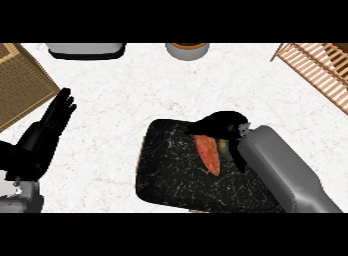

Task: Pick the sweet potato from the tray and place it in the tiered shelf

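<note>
Right hand (pixel 223 125) curls over the sweet potato (pixel 207 154) on the tray (pixel 162 175); left hand (pixel 48 127) rests spread at left, shelf (pixel 332 75) top right.

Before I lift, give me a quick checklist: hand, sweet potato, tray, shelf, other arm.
1. Right hand over the sweet potato: ok, it is at the potato's far end, above the tray.
2. Grip closed on the potato: cannot tell, the hand hides its fingers.
3. Potato on the tray: ok, it lies lengthwise near the tray's middle; something green lies beside it, partly under the hand.
4. Shelf in view: ok, at the far right edge, partly cut off.
5. Counter between tray and shelf: ok, nothing stands on it.
6. Left hand out of the way: ok, open, resting at the left.
</note>
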`<state>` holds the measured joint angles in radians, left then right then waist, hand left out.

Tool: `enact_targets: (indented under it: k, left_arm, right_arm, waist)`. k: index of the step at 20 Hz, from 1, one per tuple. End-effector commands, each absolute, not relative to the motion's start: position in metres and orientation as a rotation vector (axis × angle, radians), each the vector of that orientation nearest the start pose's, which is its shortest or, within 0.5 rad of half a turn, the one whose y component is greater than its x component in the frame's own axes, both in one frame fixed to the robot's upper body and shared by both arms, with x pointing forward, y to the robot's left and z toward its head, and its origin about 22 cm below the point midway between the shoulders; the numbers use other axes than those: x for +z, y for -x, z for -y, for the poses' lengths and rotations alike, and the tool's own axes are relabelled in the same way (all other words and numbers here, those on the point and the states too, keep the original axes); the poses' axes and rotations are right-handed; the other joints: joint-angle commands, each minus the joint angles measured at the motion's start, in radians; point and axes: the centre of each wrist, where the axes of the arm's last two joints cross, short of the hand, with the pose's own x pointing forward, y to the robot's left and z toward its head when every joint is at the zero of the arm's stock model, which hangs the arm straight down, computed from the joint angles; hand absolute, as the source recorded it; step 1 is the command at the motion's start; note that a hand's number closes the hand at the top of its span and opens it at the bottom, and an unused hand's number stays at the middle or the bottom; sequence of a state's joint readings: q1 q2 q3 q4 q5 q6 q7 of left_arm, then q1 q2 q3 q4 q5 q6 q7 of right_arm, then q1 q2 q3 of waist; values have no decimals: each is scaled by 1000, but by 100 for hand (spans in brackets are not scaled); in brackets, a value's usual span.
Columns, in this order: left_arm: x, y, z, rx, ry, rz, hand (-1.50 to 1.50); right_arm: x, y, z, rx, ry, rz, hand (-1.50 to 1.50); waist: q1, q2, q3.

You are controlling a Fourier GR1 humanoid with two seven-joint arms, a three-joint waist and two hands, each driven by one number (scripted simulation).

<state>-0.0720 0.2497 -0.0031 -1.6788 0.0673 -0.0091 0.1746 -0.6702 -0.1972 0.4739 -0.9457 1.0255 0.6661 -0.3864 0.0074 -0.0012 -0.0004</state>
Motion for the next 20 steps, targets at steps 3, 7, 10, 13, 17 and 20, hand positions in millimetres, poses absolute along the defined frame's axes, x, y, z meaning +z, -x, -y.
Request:
enact_targets:
  k: [3, 7, 10, 13, 17, 20]
  left_arm:
    - [61, -259, -271, -188, -114, 1564, 0]
    - [52, -262, -293, -161, -123, 1551, 0]
    - [61, -259, -294, -185, -117, 1575, 0]
    - [49, -259, -279, -173, -126, 1571, 0]
    - [71, -256, -288, -194, -96, 1575, 0]
    - [62, -244, -265, -195, -123, 1559, 0]
  right_arm:
    - [-3, -347, 133, 2042, -5, 1019, -150]
    - [-17, -352, 148, 2040, -8, 1036, -150]
    - [-12, -363, 125, 2032, 74, 1071, 150]
    - [-26, -355, 171, 2014, 118, 1232, 150]
    - [-32, -363, 153, 1996, 138, 1317, 150]
    - [-27, -365, 157, 1958, 168, 1409, 150]
  waist:
    - [-4, 1, 0]
    - [1, 4, 0]
    - [6, 4, 1]
    - [1, 4, 1]
    - [9, 5, 1]
    - [5, 3, 1]
